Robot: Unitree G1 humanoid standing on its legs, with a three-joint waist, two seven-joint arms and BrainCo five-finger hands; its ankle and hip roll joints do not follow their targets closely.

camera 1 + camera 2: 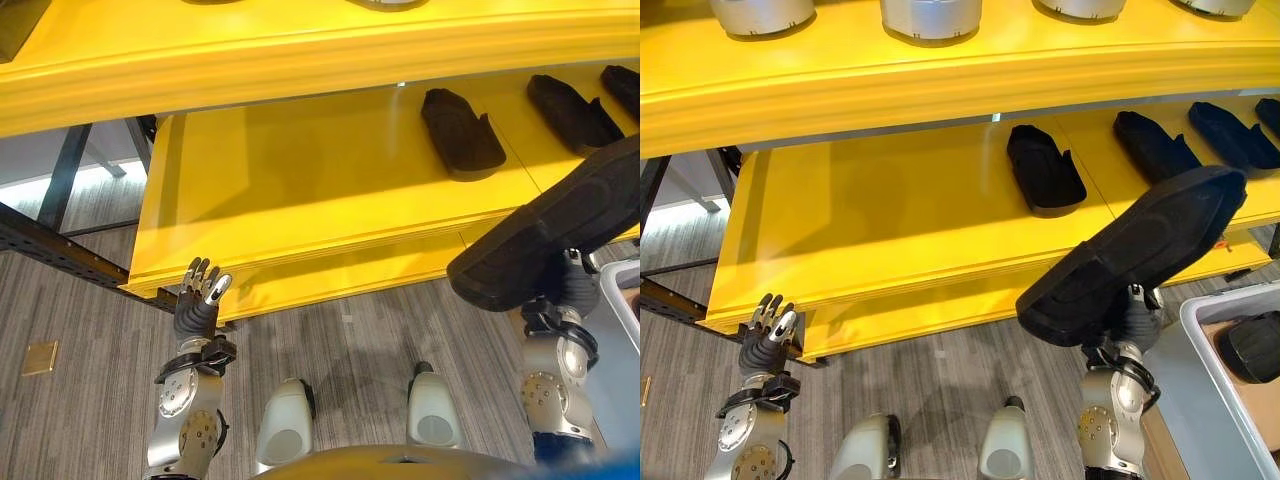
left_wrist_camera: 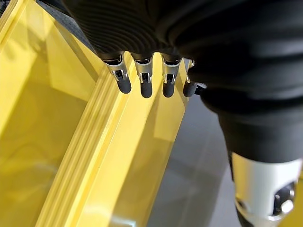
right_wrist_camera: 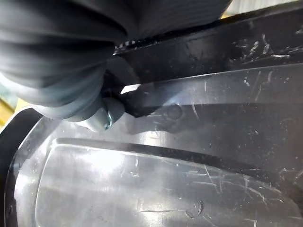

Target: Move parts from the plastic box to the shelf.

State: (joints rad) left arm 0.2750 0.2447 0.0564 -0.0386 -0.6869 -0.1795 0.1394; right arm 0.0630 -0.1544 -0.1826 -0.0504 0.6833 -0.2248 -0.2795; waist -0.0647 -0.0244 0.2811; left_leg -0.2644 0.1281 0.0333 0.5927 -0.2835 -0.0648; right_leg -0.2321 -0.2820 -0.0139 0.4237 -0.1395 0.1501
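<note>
A: Hands first. Left hand (image 1: pixel 203 298) hangs low at the shelf's near left corner, fingers straight and relaxed, holding nothing

B: And the right?

A: Right hand (image 1: pixel 1132 322) is under the black part (image 1: pixel 1135 252), which it carries raised in front of the lower shelf (image 1: pixel 300 180). In the right wrist view the thumb presses the part's glossy underside, so I judge it gripped, though the fingers are hidden behind it

B: How does the part lie?

A: Long axis slants from near-left up to far-right, the far end already over the shelf's front edge. The bare yellow board lies ahead and to the left of it

B: What's beyond?

A: Four more black parts lie on that shelf, the nearest (image 1: pixel 1043 168) standing alone at middle, long axes pointing front to back. The plastic box (image 1: pixel 1210 330) sits at the robot's right, another part (image 1: pixel 1255 345) inside. Likely the carried one needs turning to match the row
</note>
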